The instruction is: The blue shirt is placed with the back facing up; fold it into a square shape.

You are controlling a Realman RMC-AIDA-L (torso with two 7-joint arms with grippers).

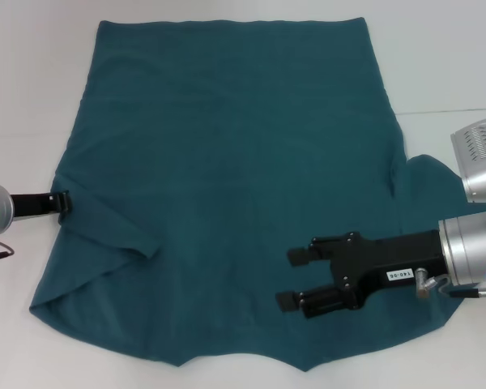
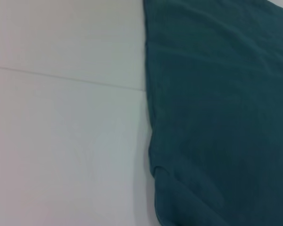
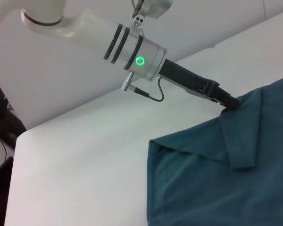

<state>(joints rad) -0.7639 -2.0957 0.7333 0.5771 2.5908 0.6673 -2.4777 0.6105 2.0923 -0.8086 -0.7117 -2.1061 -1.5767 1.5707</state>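
1. The shirt (image 1: 227, 162) lies flat on the white bench (image 1: 32, 97), plain side up, its left sleeve folded inward.
2. The right wrist view shows the left gripper (image 3: 226, 100) pinching the shirt's edge — the head view shows it there too.
3. The right gripper (image 1: 296, 279) hovers over the shirt's near right part, fingers wide, holding nothing.
4. A small label on it reads "140-05", roughly.

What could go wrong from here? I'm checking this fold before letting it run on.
The left gripper meets the blue shirt only at its very edge, so the fabric might slip free. The folded-in left sleeve lies creased and could bunch. The right gripper hangs open above the cloth while the right sleeve remains unfolded, so the square may come out lopsided.
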